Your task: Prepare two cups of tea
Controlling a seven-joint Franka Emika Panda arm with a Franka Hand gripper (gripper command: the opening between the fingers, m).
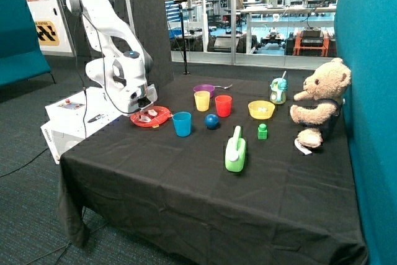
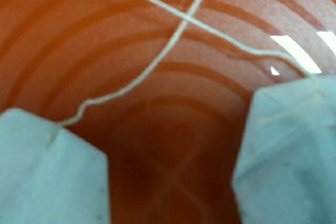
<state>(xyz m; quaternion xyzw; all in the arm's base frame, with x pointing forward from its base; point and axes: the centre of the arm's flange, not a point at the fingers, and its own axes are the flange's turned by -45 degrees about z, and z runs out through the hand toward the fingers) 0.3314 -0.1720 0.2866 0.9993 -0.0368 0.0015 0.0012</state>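
Note:
The blue cup (image 1: 182,123) stands upright on the black cloth beside a red plate (image 1: 165,116). The yellow cup (image 1: 202,100) stands farther back, next to a red tumbler. The tea, small white bags (image 1: 149,116), lies on the red plate. My gripper (image 1: 146,107) is lowered right over that plate at the table's edge nearest the robot base. In the wrist view the plate (image 2: 157,119) fills the picture, with one tea bag (image 2: 47,171) and a second tea bag (image 2: 289,150) lying apart, their strings (image 2: 173,40) crossing.
A red tumbler (image 1: 223,105), purple bowl (image 1: 203,89), blue ball (image 1: 212,121), yellow bowl (image 1: 261,110), green jug (image 1: 236,151), small green block (image 1: 262,131) and a small bottle (image 1: 278,90) stand around the table's middle. A teddy bear (image 1: 319,100) sits at the far side.

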